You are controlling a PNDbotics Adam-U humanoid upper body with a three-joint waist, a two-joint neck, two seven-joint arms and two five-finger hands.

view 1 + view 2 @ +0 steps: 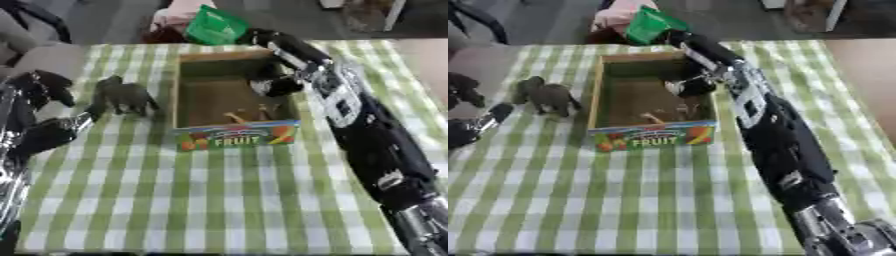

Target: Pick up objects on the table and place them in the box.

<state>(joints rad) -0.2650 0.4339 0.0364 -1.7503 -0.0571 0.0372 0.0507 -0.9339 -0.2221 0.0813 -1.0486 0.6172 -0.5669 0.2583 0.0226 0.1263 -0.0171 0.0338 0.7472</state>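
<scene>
A wooden box (188,90) with a "FRUIT" label on its front stands at the middle of the green-checked table. Inside, near the front wall, lies a small orange-yellow thing (236,117). My right arm comes in from the lower right, and my right hand (278,46) hangs over the box's far right corner. Its black-and-white fingers reach into the box by the right wall; the hand holds nothing. A grey toy elephant (127,96) stands left of the box. My left hand (48,135) rests open at the left edge, pointing toward the elephant.
A green container (214,25) and a pink thing (619,15) sit beyond the table's far edge. The checked cloth (219,200) stretches in front of the box down to the near edge. Bare table top shows past the cloth's right edge.
</scene>
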